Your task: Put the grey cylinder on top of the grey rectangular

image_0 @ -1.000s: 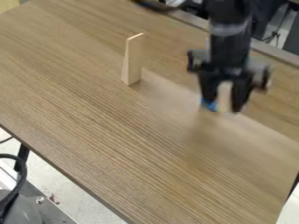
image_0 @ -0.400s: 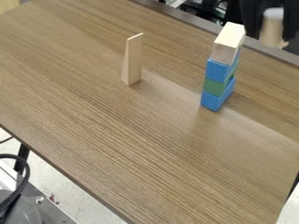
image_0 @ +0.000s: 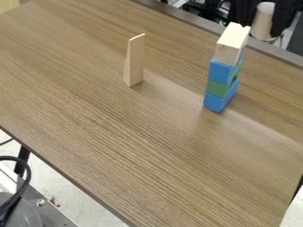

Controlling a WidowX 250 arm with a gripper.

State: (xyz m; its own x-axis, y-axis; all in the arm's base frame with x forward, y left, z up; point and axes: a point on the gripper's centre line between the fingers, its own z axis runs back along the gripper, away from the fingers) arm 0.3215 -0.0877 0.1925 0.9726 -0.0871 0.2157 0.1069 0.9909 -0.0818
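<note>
A pale block [image_0: 228,49] tops a blue-green-blue stack [image_0: 218,87] on the tabletop [image_0: 148,146]; a wooden wedge [image_0: 134,62] (upright) stands apart. At upper right, the tool [image_0: 265,30] grips a pale cylinder [image_0: 262,20].

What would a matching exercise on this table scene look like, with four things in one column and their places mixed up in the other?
Things:
1. Green block
2. Cream block
3. Thin wooden piece
4. Pale cylinder

Places:
A. Standing on the table, apart from the stack
B. Between two blue blocks
C. Held in the gripper, near the top edge of the view
D. At the top of the stack

Right pairs: 1-B, 2-D, 3-A, 4-C.
</note>
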